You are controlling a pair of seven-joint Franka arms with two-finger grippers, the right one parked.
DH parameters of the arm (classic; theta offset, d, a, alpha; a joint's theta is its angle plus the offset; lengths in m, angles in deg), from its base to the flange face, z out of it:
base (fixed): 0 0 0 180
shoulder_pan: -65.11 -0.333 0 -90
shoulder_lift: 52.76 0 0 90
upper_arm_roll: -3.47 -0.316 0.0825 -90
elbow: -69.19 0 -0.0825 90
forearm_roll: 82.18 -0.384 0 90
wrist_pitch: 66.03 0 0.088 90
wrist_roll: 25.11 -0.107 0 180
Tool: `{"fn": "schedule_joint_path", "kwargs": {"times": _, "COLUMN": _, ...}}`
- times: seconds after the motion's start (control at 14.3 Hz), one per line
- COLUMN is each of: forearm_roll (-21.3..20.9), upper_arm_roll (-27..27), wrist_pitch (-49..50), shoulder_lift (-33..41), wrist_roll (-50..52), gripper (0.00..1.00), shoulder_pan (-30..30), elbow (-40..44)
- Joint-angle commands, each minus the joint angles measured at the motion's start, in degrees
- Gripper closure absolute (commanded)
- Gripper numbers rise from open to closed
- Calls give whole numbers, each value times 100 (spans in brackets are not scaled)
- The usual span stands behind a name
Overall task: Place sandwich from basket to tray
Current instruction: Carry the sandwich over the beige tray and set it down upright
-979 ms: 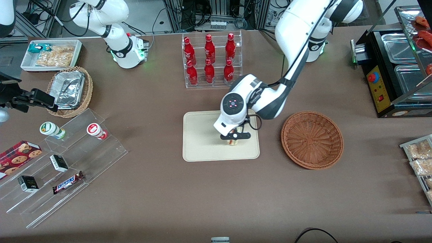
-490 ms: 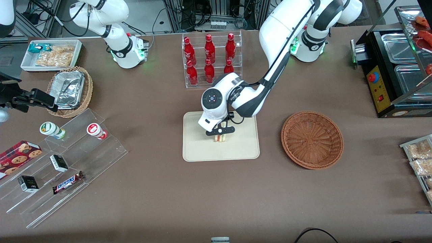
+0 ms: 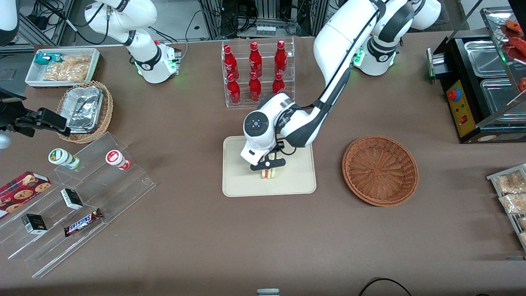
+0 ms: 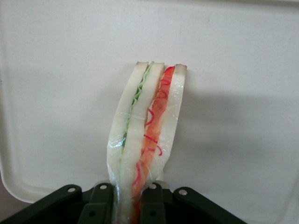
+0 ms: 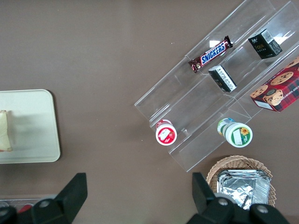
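The sandwich [image 3: 269,173], a wedge of white bread with green and red-orange layers [image 4: 147,135], sits in the middle of the cream tray [image 3: 238,181]. My gripper [image 3: 268,165] stands over the tray, shut on the sandwich, with its black fingers [image 4: 100,205] pressing both bread faces. I cannot tell whether the wedge rests on the tray floor or hangs just above it. The sandwich edge [image 5: 4,130] and the tray [image 5: 32,126] also show in the right wrist view. The reddish-brown basket [image 3: 380,169] lies beside the tray, toward the working arm's end, with nothing in it.
A clear rack of red bottles [image 3: 257,74] stands farther from the front camera than the tray. Acrylic steps with a Snickers bar [image 3: 82,222], small boxes and cups lie toward the parked arm's end, with a tan basket of foil containers [image 3: 84,111]. A black appliance [image 3: 476,86] sits at the working arm's end.
My gripper carried the sandwich from the tray's basket-side edge toward its middle, then dropped slightly lower over the tray. The grip has stayed shut throughout.
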Motion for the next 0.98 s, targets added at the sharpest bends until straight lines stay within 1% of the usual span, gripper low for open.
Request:
{"fn": "schedule_joint_path", "kwargs": {"times": 0.0, "forearm_roll": -94, "upper_arm_roll": -25, "wrist_pitch": 56, "shoulder_lift": -129, "wrist_roll": 117, "gripper": 95, "shoulder_pan": 46, "elbow": 230}}
{"fn": "schedule_joint_path", "kwargs": {"times": 0.07, "forearm_roll": -94, "upper_arm_roll": -25, "wrist_pitch": 38, "shoulder_lift": -138, "wrist_roll": 117, "gripper": 91, "shoulder_pan": 28, "elbow": 230}}
{"fn": "schedule_joint_path", "kwargs": {"times": 0.14, "forearm_roll": -86, "upper_arm_roll": -17, "wrist_pitch": 12, "shoulder_lift": -138, "wrist_roll": 109, "gripper": 81, "shoulder_pan": 19, "elbow": 204}}
{"fn": "schedule_joint_path", "kwargs": {"times": 0.28, "forearm_roll": -42, "upper_arm_roll": -17, "wrist_pitch": -6, "shoulder_lift": -120, "wrist_roll": 91, "gripper": 15, "shoulder_pan": -7, "elbow": 186}}
{"fn": "schedule_joint_path", "kwargs": {"times": 0.35, "forearm_roll": 2, "upper_arm_roll": -8, "wrist_pitch": -6, "shoulder_lift": -103, "wrist_roll": 134, "gripper": 0, "shoulder_pan": -68, "elbow": 194}}
{"fn": "schedule_joint_path", "kwargs": {"times": 0.49, "forearm_roll": 142, "upper_arm_roll": -8, "wrist_pitch": 12, "shoulder_lift": -24, "wrist_roll": 161, "gripper": 0, "shoulder_pan": -130, "elbow": 229}}
{"fn": "schedule_joint_path", "kwargs": {"times": 0.7, "forearm_roll": 152, "upper_arm_roll": -16, "wrist_pitch": 195, "shoulder_lift": 309, "wrist_roll": 153, "gripper": 0, "shoulder_pan": -174, "elbow": 221}}
{"fn": "schedule_joint_path", "kwargs": {"times": 0.91, "forearm_roll": 125, "upper_arm_roll": -17, "wrist_pitch": 845, "shoulder_lift": 748, "wrist_roll": 83, "gripper": 0, "shoulder_pan": -358, "elbow": 247}}
